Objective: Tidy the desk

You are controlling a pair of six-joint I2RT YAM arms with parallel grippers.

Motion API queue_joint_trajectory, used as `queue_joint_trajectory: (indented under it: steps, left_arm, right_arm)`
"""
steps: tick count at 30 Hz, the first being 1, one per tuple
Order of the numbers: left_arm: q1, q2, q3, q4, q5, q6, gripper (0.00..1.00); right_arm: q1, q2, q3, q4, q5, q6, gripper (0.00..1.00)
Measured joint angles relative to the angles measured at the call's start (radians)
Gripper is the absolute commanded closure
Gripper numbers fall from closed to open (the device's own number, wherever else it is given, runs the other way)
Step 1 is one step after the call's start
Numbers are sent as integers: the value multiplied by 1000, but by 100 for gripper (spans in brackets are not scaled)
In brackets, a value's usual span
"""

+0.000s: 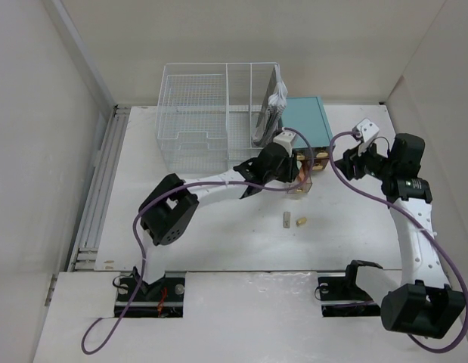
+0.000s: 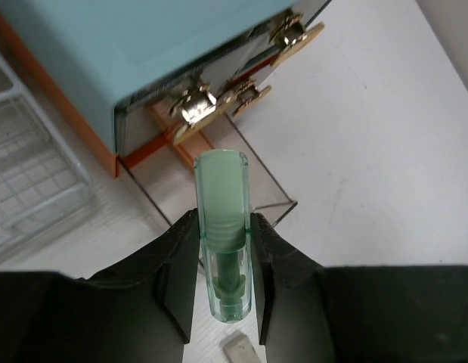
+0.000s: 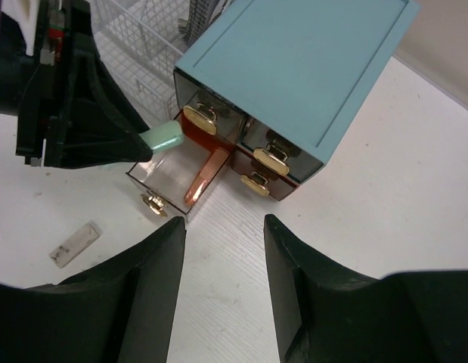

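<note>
Counter [image 1: 218,242]: large, flat, matte white rectangle with a faint grain close up. It lies under both arms and carries everything.

Left end effector [image 2: 222,227]: clenched on a translucent pale-green cylindrical tube [image 2: 221,185], raised off the counter at a clear pulled-out drawer [image 3: 167,175] of the smooth teal box [image 3: 294,68]. The drawers have brass pulls.

Right end effector [image 3: 224,223]: released, grasping nothing, hovering over bare counter just to the right of the box.

White wire-mesh rack [image 1: 196,113]: stands at the far side, beside the box.
</note>
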Motion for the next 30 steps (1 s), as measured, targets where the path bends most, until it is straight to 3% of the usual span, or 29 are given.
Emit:
queue_joint_trajectory:
  steps: [6, 8, 9, 10, 17, 21, 22, 23, 26, 30]
  left_arm:
    - [19, 79, 117, 5, 60, 0, 82]
    - [21, 97, 135, 4, 68, 0, 73]
    - [23, 106, 143, 2, 72, 0, 61]
    - [25, 113, 148, 2, 74, 3, 58]
    - [29, 126, 151, -17, 85, 0, 54]
    - [29, 119, 143, -18, 79, 2, 82]
    - [29, 107, 130, -16, 76, 3, 95]
    - [29, 93, 114, -16, 74, 1, 99]
    - [24, 34, 56, -16, 69, 11, 100]
    - [3, -55, -36, 5, 76, 10, 100]
  right_arm:
    - [-10, 2, -1, -2, -12, -7, 49]
    - [-12, 2, -1, -4, -15, -7, 49]
    - [-12, 2, -1, -5, -16, -7, 49]
    - [-12, 2, -1, -6, -17, -8, 49]
    - [-24, 8, -1, -10, -23, -18, 49]
    - [-26, 10, -1, -21, -24, -20, 53]
    - [-29, 10, -1, -22, -24, -22, 59]
    - [-31, 10, -1, -22, -24, -23, 72]
    - [-32, 21, -1, -21, -16, -18, 85]
    - [-32, 79, -1, -21, -11, 6, 85]
